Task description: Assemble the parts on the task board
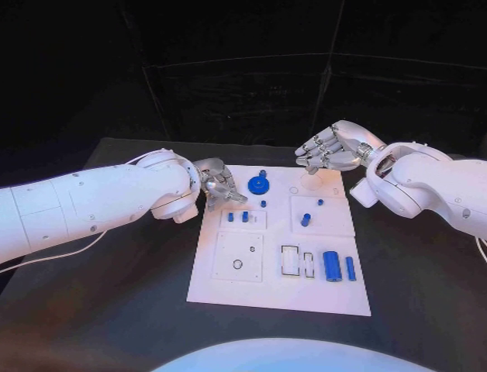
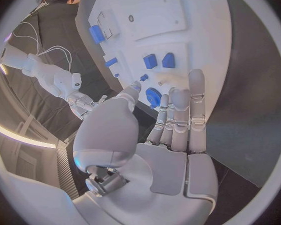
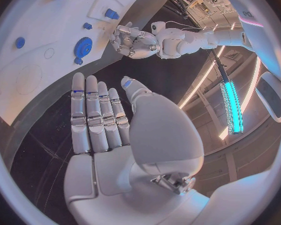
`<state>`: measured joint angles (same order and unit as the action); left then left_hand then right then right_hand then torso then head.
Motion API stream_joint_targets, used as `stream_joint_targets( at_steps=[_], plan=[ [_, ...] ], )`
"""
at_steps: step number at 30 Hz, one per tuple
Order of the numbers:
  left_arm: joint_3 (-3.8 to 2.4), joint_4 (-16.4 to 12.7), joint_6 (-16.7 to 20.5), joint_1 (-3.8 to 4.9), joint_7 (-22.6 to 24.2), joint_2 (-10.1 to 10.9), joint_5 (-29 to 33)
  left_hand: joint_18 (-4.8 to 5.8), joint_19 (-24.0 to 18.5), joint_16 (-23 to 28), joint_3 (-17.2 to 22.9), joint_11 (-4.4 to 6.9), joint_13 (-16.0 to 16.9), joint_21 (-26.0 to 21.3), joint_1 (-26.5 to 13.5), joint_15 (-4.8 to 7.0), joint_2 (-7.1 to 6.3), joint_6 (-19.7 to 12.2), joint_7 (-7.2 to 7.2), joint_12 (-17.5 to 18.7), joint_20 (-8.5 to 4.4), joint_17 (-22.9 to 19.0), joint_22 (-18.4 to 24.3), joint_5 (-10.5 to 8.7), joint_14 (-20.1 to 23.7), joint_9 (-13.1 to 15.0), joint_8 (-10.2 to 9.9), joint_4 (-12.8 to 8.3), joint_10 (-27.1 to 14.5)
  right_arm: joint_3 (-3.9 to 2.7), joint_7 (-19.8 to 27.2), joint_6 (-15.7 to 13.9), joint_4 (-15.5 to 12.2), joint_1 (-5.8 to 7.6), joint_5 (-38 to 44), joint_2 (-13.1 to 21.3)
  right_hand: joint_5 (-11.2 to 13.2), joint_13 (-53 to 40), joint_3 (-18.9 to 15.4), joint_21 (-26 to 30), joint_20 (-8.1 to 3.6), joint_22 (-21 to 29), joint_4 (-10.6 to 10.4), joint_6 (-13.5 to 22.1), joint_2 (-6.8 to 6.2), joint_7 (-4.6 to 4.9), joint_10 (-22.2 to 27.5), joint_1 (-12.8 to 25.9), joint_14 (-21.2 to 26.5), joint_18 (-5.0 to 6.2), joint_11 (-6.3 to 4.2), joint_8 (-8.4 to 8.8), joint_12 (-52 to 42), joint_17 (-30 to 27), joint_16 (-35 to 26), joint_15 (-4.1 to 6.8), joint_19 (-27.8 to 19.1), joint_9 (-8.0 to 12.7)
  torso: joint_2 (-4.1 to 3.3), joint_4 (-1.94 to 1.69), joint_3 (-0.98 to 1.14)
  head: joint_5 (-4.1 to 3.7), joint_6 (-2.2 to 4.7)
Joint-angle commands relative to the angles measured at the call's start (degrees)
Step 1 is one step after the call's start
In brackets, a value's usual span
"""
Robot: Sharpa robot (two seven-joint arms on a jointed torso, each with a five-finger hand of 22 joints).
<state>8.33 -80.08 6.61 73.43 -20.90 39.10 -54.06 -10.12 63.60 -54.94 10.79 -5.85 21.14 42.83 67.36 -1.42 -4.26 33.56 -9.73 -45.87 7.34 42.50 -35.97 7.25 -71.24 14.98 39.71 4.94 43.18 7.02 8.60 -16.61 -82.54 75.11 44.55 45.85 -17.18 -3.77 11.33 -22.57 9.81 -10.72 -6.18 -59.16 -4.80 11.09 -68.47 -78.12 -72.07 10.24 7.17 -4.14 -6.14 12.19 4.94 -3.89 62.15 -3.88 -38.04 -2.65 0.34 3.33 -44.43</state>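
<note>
White flat task board (image 1: 227, 291) looks barely begun: small blue plastic parts (image 1: 332, 266) lie loose beside empty slots, while the left hand (image 1: 215, 186) and right hand (image 1: 331, 149) hover spread and empty at its far end.

White task board (image 1: 227, 291) mid-table; blue gear (image 1: 259, 185) near far edge; cylinder (image 1: 331, 266) lying near right edge

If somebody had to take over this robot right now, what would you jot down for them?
Left robot hand: empty, fingers apart, at the board's far left edge, beside the gear.
Right robot hand: empty, fingers loosely curled, above the board's far right corner.
Parts: gear and small pegs at the far end; a cylinder and a bar at the near right, beside two outlined slots.
Done: can't tell which parts are seated.
Left: neither hand holds a part; assembly goes on.
</note>
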Motion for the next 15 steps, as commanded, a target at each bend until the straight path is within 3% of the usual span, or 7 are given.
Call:
stream_joint_targets(
  at_steps=[1, 2, 5, 9, 15],
  plan=[
    [0.19, 2.17, 3.2, -0.09, 11.54, -1.66, -4.39, -0.47, -0.17, 2.51, 1.35, 0.04, -1.6, -1.27, 5.22, 0.1, 0.67, 1.87, -0.01, 0.99, -0.06, -2.8, 0.95, 0.08, 0.99, -1.71, -1.45, -2.63, 0.18, -0.04, -0.02, -0.09, -0.05, 0.11, -0.18, -0.1, -0.02, 0.0, -0.07, 0.22, 0.0, 0.07, 0.03, 0.49, 0.16, -0.07, 0.35, -0.27, 0.18, 0.21, -0.08, -0.06, -0.24, -0.07, 0.11, -0.18, 0.41, -0.07, -0.06, 0.09, -0.05, -0.33, 0.21],
    [0.24, 2.72, 3.74, -0.15, 12.55, -2.13, -5.51, -0.48, -0.2, 3.17, 2.12, 0.08, -2.14, -1.53, 6.62, 0.18, 0.8, 2.53, 0.0, 1.46, -0.13, -3.51, 1.14, 0.18, 1.34, -2.19, -1.93, -3.42, 0.37, -0.04, -0.01, -0.1, -0.05, 0.11, -0.18, -0.1, -0.05, 0.0, -0.03, 0.24, -0.01, 0.08, 0.04, 0.48, 0.21, -0.08, 0.36, -0.32, 0.18, 0.21, -0.09, -0.07, -0.25, -0.07, 0.11, -0.18, 0.43, -0.07, -0.07, 0.11, -0.04, -0.42, 0.3],
    [0.48, 4.95, 6.46, -0.53, 17.09, -4.12, -10.55, -0.52, 0.16, 5.02, 5.92, 0.1, -6.58, -2.78, 9.33, 0.38, -0.27, 6.99, 0.0, 4.98, -0.44, -5.54, 2.14, 0.15, 1.88, -6.45, -6.89, -5.58, 3.43, -0.04, 0.03, -0.15, -0.04, 0.11, -0.18, -0.2, -0.08, 0.0, 0.03, 0.27, -0.02, 0.1, 0.06, 0.47, 0.28, -0.09, 0.36, -0.39, 0.18, 0.21, -0.1, -0.08, -0.26, -0.09, 0.12, -0.17, 0.46, -0.07, -0.09, 0.19, -0.02, -0.58, 0.53],
    [0.62, 7.1, 8.3, -0.96, 20.78, -6.25, -15.52, -0.39, 0.56, 5.0, 7.84, 0.46, -9.0, -2.99, 9.91, 0.7, -1.9, 9.07, 0.54, 6.71, -0.7, -5.77, 2.36, 0.14, 1.59, -8.92, -10.16, -7.15, 4.75, -0.04, 0.07, -0.18, -0.11, 0.11, -0.18, -0.29, -0.1, 0.0, 0.11, 0.3, -0.03, 0.13, 0.1, 0.44, 0.37, -0.11, 0.36, -0.5, 0.18, 0.22, -0.12, -0.1, -0.27, -0.1, 0.13, -0.15, 0.5, -0.08, -0.22, 0.39, -0.04, -1.16, 0.83],
    [1.37, 10.02, 8.39, -1.42, 22.1, -9.16, -19.12, -0.38, 2.54, -3.02, 8.28, 0.16, -10.99, -1.95, 8.79, 0.52, -2.94, 10.71, 0.22, 7.85, -0.61, 2.72, 1.94, 0.07, -3.46, -10.91, -12.93, -7.51, 5.08, -0.04, 0.21, -0.21, -0.15, 0.11, -0.18, -0.5, -0.11, 0.0, 0.16, 0.33, -0.04, 0.15, 0.13, 0.43, 0.43, -0.12, 0.37, -0.58, 0.18, 0.22, -0.13, -0.11, -0.27, -0.11, 0.14, -0.14, 0.52, -0.08, -0.22, 0.36, 0.0, -1.56, 1.06]
  ],
)
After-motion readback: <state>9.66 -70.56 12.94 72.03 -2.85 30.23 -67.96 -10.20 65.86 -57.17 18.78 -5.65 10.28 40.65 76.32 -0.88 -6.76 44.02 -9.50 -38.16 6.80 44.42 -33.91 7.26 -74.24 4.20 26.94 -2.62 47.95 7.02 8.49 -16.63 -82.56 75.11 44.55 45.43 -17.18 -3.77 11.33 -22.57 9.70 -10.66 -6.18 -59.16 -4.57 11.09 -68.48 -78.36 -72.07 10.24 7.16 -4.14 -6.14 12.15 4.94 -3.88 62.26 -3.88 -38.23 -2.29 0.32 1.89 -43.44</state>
